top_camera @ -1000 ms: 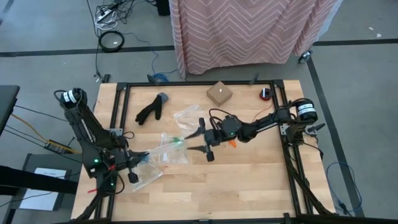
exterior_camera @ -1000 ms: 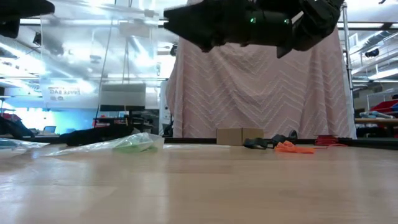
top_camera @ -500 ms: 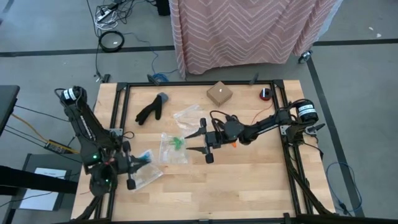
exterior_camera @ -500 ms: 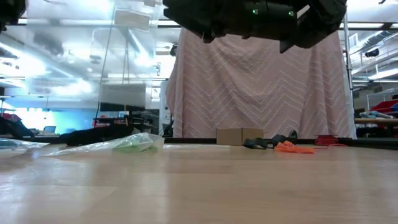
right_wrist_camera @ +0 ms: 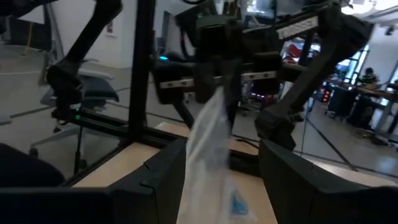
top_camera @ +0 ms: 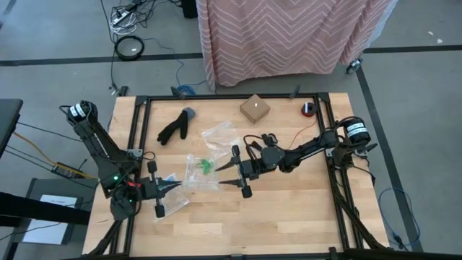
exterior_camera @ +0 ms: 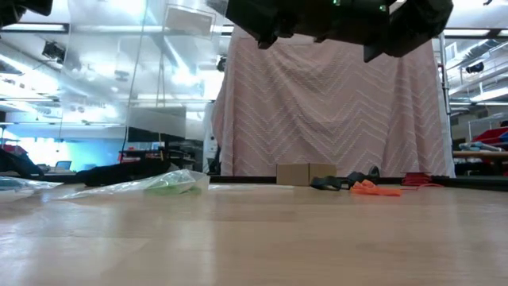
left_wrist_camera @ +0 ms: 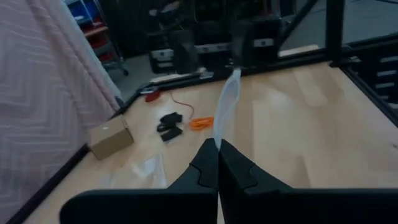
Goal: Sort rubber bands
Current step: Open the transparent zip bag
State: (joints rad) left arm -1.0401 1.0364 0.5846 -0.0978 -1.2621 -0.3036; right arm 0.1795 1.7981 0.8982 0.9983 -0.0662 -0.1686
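My left gripper (top_camera: pixel 172 189) (left_wrist_camera: pixel 217 163) stands above the table's near left part, shut on an empty clear zip bag (left_wrist_camera: pixel 225 109). The bag is seen edge-on and reaches from those fingertips toward my right gripper (top_camera: pixel 219 175). That gripper is open at mid-table and points at the left one. Its fingers (right_wrist_camera: pixel 168 171) frame the bag in the right wrist view without touching it. A second clear bag with green rubber bands (top_camera: pixel 204 166) lies flat under the right fingers. Orange rubber bands (exterior_camera: pixel 373 188) lie farther right. My left gripper pinches the clear bag by one end (left_wrist_camera: pixel 217 142) between its two shut fingers. The fingers come nearly level from the table's left. The bag sticks out beyond the fingertips, thin edge up, with nothing in its free end. I cannot tell whether that end touches the table.
A black glove (top_camera: pixel 175 126), a third clear bag (top_camera: pixel 216 133), a cardboard box (top_camera: pixel 254 108) and a small red thing (top_camera: pixel 308 109) lie along the far part. A black frame (top_camera: pixel 137 137) rims the table. Bare wood fills the near right part.
My left gripper has risen a little, moved toward the table's right and rolled, so the held bag has turned on edge and points at my right gripper. My right gripper has drifted slightly toward the near edge, still open.
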